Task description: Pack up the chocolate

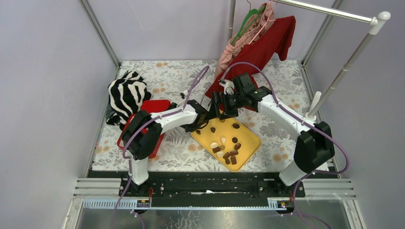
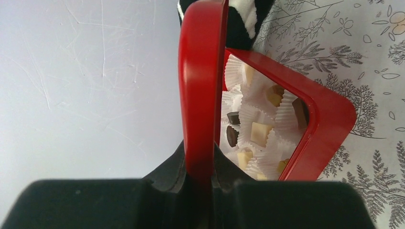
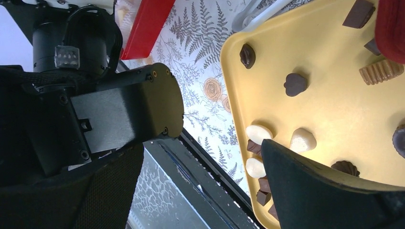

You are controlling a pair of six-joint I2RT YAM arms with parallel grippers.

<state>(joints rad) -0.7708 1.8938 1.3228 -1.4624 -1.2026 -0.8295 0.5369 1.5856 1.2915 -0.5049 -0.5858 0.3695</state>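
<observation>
Loose chocolate point(image 1: 228, 149), dark, tan and cream pieces, lies on the yellow tray point(image 1: 248, 136). In the right wrist view a dark heart point(image 3: 295, 84) and cream pieces point(image 3: 258, 133) sit on the tray point(image 3: 334, 114). The red box point(image 1: 155, 107) is left of the tray, partly under my left arm point(image 1: 184, 114). My left gripper point(image 2: 203, 177) is shut on the edge of the box's red lid point(image 2: 198, 86). Below the lid, white paper cups point(image 2: 250, 107) hold cream point(image 2: 260, 133) and dark point(image 2: 232, 136) pieces. My right gripper point(image 3: 200, 148) is open and empty, above the tray's far end point(image 1: 220, 107).
A zebra-striped cloth point(image 1: 126, 95) lies behind the red box. A red garment point(image 1: 270, 43) and hangers hang from a white rack point(image 1: 348, 67) at the back right. The arms' black base rail point(image 1: 215, 183) runs along the near edge.
</observation>
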